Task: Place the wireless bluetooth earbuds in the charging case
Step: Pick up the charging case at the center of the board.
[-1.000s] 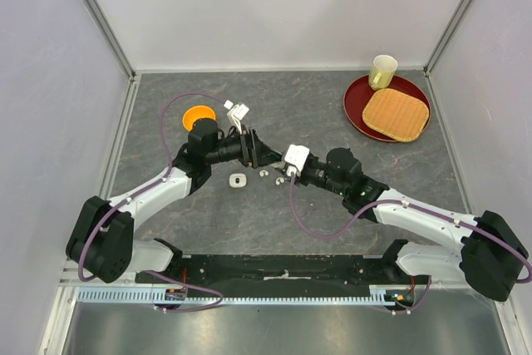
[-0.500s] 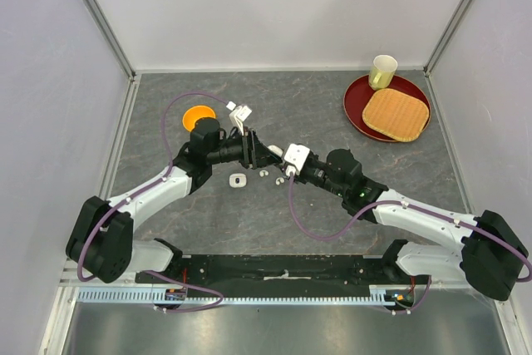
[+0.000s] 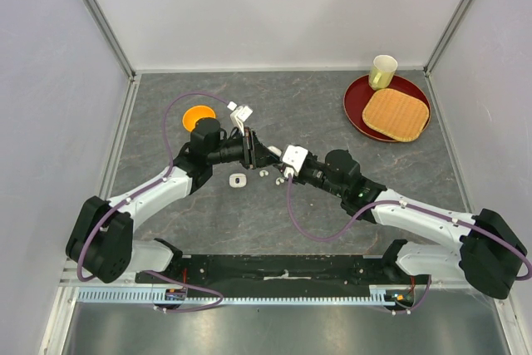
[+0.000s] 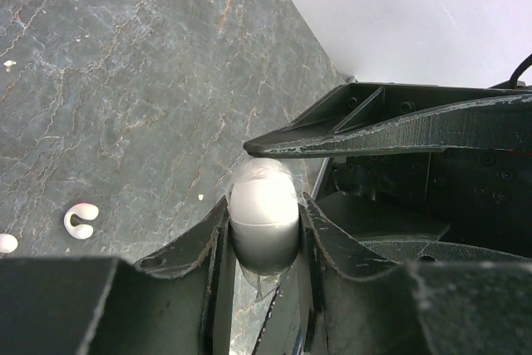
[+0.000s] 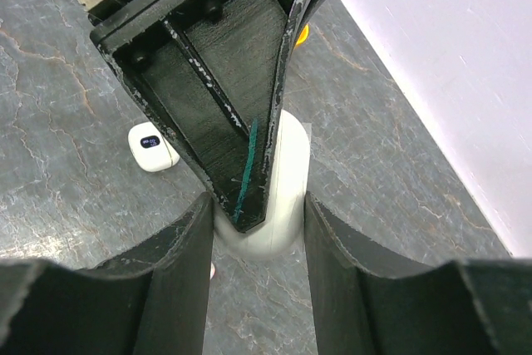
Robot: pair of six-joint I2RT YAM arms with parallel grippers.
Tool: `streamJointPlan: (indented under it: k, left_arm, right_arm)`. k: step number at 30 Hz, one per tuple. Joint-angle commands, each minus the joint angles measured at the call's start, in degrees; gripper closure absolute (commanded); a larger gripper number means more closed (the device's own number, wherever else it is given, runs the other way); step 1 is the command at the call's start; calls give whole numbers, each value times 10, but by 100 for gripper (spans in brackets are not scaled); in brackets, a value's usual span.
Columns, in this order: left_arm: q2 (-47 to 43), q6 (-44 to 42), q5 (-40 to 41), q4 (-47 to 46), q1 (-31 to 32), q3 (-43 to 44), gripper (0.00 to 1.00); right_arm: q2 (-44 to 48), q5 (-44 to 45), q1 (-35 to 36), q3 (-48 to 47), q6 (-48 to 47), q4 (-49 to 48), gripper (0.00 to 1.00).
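Over the gray table (image 3: 332, 122) at frame center, the left gripper (image 3: 264, 154) clamps the closed case (image 4: 264, 220), the right gripper (image 3: 279, 167) straddles it, grip unclear; next the right gripper should probably let go.

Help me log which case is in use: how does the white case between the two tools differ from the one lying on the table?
The held case is off the table, pinched by the left tool and right tool; the loose case lies flat, untouched. The held case shows plain white with a seam; the loose case has a dark mark on top. Both are small, white, rounded.
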State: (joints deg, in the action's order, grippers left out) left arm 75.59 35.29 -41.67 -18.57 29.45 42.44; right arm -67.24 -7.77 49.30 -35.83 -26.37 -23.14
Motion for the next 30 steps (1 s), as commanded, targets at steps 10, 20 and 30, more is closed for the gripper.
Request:
streamJointPlan:
  k: [10,20,30]
  left_arm:
    - [-21,-30,10,-22,2,9,98]
    - [-75,-72,105,2,1,-19,98]
    - [-185,-142,166,-56,-1,-108,98]
  right_arm:
    - [-10,6,4,-36,21,5,59]
    - [33,29,4,-20,43,13,21]
    - [126,131,4,23,118,27,2]
